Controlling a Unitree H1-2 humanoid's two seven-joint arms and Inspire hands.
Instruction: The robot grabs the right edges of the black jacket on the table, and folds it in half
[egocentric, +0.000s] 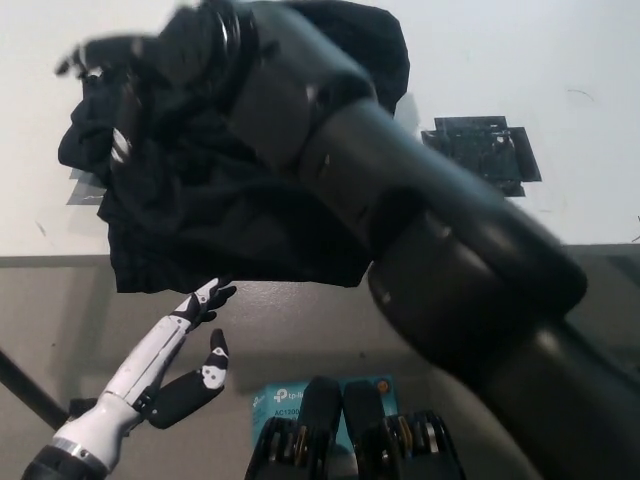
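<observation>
Two hands showing here. Right hand (120, 85), the black one, is hanging over the far left part of the black jacket (230, 215), and it's blurred against the dark cloth, but its fingers aren't closed on any fabric, just spread above it. Its arm is taking up a huge diagonal chunk of the view, running from the bottom right up to the top left. Left hand (195, 345), the white one, is sitting low at the lower left, in front of the table edge and just under the jacket's hanging hem, fingers spread apart and holding nothing.

One jacket, bunched up in a heap on the left half of the white table (500, 60), with its near edge drooping over the table's front edge. One black square patch (482, 155) is lying flat on the tabletop to the right of the jacket, well apart from it. One teal box (285, 400) is peeking out on the grey floor (60, 310) below.
</observation>
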